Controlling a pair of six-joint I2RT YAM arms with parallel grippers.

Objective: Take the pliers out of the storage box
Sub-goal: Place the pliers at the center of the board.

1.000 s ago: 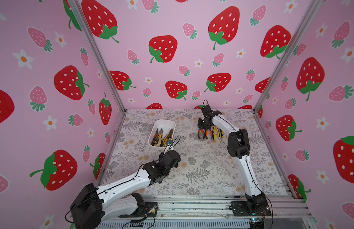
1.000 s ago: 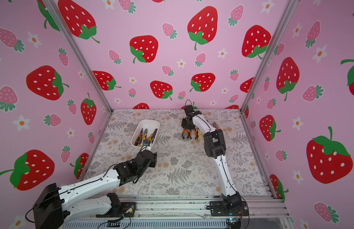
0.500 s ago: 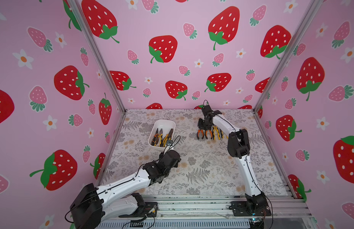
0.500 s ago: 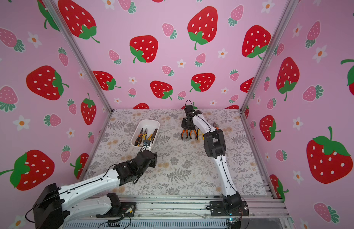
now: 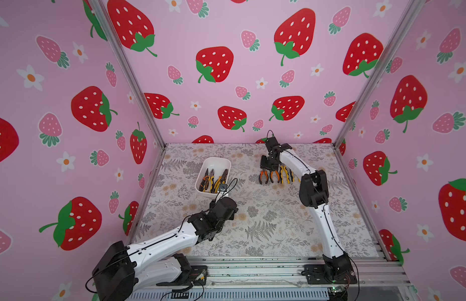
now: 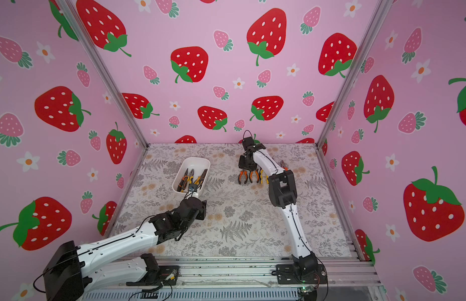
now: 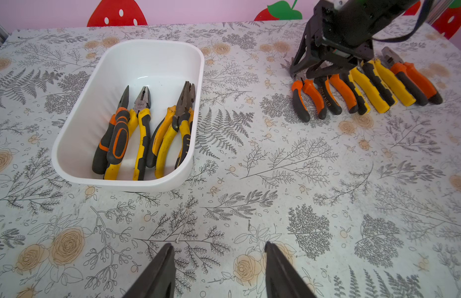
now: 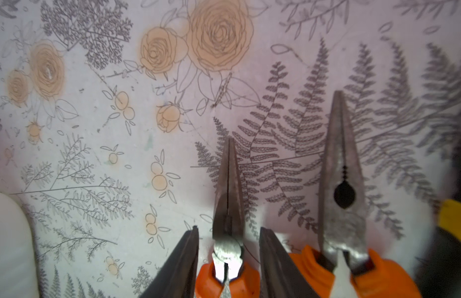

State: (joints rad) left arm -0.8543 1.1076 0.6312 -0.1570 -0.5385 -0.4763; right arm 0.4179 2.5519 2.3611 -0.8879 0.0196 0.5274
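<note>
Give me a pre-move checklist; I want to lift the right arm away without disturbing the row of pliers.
1. The right claw free of the end pliers: ok, gaps both sides.
2. Its finger clear of the neighbouring pliers: cannot tell.
3. The left claw open, empty: ok.
4. The storage box emptied: not ok, other pliers lie inside.
5. The row flat on the table: ok.

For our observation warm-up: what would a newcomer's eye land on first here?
The strawberry walls all round. Then the row of pliers lying back right, the right tool astride its end one, and the box holding more pliers back left.
</note>
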